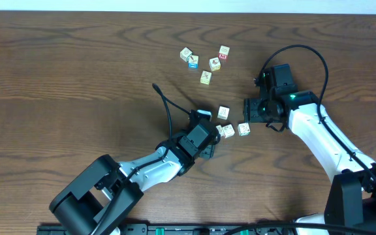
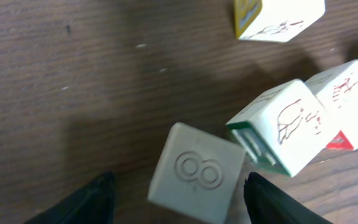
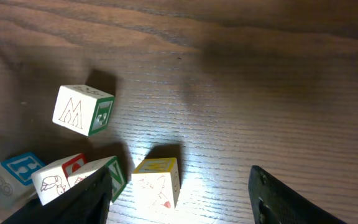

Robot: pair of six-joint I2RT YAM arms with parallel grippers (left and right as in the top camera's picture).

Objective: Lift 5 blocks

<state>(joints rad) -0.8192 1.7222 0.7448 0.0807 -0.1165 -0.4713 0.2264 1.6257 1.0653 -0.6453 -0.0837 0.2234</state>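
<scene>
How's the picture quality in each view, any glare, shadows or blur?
Overhead: evenly lit, the table grain crisp, the blocks tiny. Left wrist: very close, the nearest block looks soft, shadow darkening the table at left. Right wrist: a bright glare patch on the table beside the yellow-topped block, deep shadow across the upper right.

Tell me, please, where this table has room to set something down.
The dark wooden table is bare left of the upper cluster of small cream wooden cubes. Crowded: between the left gripper and right gripper, around the lower cubes.
</scene>
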